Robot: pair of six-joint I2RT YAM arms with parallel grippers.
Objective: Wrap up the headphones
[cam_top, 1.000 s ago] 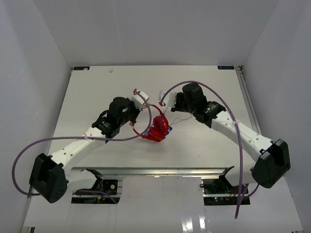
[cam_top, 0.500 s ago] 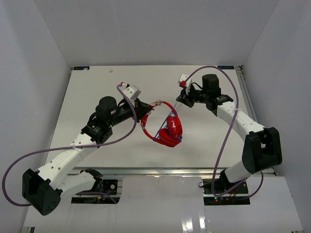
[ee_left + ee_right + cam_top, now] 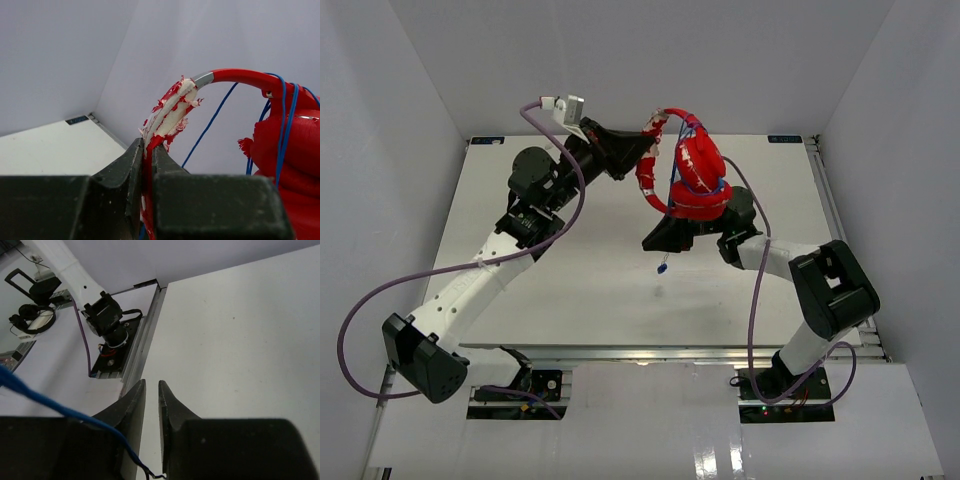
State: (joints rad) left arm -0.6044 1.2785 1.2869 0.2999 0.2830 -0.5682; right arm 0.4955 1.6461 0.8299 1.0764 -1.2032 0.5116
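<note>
1. The headphones hang in the air over the far half of the desk and touch it nowhere. Only one arm carries them.
2. The left fingers are clamped on the headband, which sits edge-on in the slit between them. At the grip the red padding is torn and white foam shows through.
3. From that grip the headband arches up and over to the right, past a grey joint into smooth red plastic. The two earcups hang close together at its other end.
4. The thin blue cable runs in several strands over the band and down around the earcups. In the left wrist view, one strand slants from the band down behind the left fingers.
5. The right fingers stand slightly apart. Bare desk shows through the narrow gap between them, and nothing sits between their tips.
6. In the top view they lie low, under the earcups, and point toward the left.
7. In the right wrist view the cable crosses in front of one right finger and runs down toward the base of the gap. Whether it touches the fingers there cannot be told.
8. The small blue plug dangles free near the right fingers' tips, above the desk.
9. The left arm stretches from the near left corner up and across toward the far side.
10. The right arm is folded, with its elbow toward the right edge of the desk.
11. Plain white walls close in the desk on three sides.
</note>
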